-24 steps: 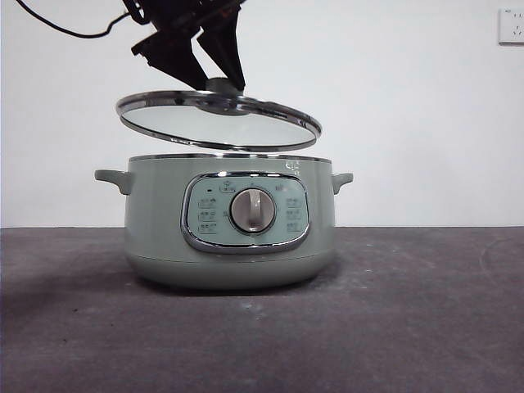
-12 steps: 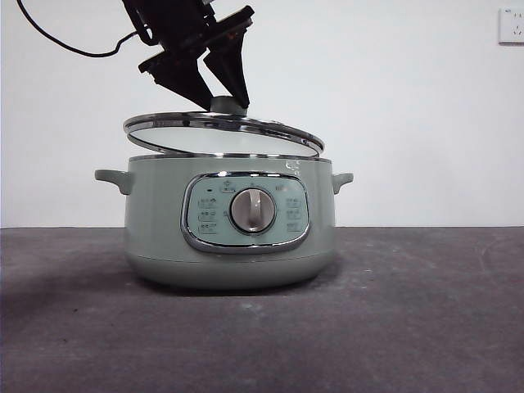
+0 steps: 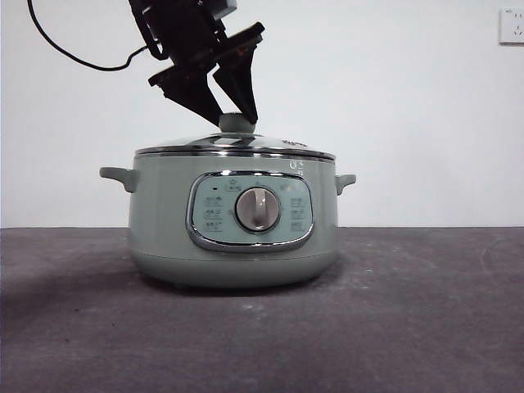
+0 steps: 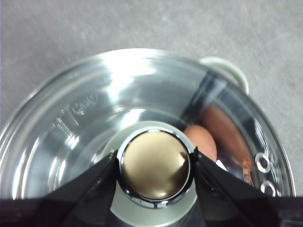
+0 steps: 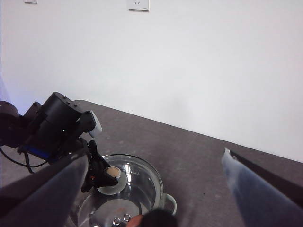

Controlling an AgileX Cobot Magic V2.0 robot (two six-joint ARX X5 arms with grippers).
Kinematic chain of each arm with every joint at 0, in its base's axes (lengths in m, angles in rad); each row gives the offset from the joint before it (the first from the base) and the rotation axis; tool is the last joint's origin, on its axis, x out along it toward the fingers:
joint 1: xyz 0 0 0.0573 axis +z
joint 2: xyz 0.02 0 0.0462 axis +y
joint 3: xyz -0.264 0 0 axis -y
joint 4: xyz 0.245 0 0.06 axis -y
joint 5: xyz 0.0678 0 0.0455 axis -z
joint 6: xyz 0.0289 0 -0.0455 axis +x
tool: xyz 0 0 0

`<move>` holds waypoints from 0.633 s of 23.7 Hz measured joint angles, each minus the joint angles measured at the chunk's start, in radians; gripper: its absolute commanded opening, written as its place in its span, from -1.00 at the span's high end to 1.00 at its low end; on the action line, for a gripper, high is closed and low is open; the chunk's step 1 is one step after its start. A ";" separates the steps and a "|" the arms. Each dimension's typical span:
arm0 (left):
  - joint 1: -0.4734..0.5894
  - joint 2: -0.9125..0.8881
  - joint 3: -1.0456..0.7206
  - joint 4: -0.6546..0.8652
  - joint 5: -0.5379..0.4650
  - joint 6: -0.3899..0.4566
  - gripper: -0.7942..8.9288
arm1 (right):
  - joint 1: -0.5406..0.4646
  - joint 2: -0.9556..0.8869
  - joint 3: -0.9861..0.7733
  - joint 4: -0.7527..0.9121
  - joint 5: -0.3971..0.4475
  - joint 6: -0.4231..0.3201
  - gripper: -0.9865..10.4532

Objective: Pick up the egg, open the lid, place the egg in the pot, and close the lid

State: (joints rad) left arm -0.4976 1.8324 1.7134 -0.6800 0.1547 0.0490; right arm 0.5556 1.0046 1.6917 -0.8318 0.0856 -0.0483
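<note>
Left end effector [image 3: 233, 115] clenched on lid [image 3: 236, 147] knob, one black jaw pressed to each side of knob. Lid sits level on pot [image 3: 233, 221] rim, steel edge flush all round. Egg [image 4: 202, 142] visible through glass in left wrist view, lying inside pot beside knob. Pot stands upright on dark bench [image 3: 409, 327], dial panel facing front camera. Right end effector [image 5: 156, 189] high above bench, well apart from pot, jaws spread wide, nothing between them. White wall socket [image 3: 511, 26] behind.
</note>
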 measured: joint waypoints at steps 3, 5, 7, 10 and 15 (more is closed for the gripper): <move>0.000 0.002 0.000 -0.003 -0.003 0.000 0.85 | 0.000 0.000 0.000 -0.016 0.000 0.000 -0.01; 0.000 0.002 0.001 -0.006 -0.003 0.000 0.85 | 0.000 0.000 0.000 -0.026 0.000 0.000 -0.01; 0.000 0.002 0.002 -0.008 -0.003 0.000 0.83 | 0.000 0.000 0.000 -0.038 -0.002 0.000 -0.01; 0.000 0.002 0.006 -0.020 -0.004 0.000 0.56 | 0.000 0.000 0.000 -0.051 -0.006 0.000 0.00; 0.000 0.002 0.009 -0.028 -0.005 -0.001 -0.21 | 0.000 0.002 0.000 -0.129 -0.007 0.000 0.00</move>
State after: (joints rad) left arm -0.4980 1.8347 1.7226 -0.7082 0.1493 0.0483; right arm 0.5560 1.0061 1.6917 -0.9607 0.0788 -0.0483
